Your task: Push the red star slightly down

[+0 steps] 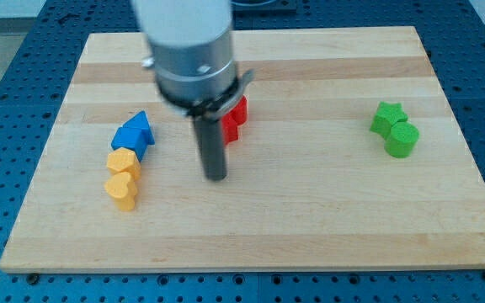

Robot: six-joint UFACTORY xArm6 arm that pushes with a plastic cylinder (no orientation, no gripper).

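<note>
Wooden table (310, 227) carrying three groups of blocks, seen from above. My tip (215, 176) rests on the table just below and to the view's left of the red star (233, 119), whose left part is hidden behind the rod and the arm's grey housing (190, 50); contact between tip and star cannot be told. No jaws are fitted, the arm ending in the plain rod. At the view's left, a blue block (133, 135) touches two orange blocks (122, 175) stacked below it. At the view's right, well apart, a green star (386, 117) adjoins a green cylinder (402, 140).
</note>
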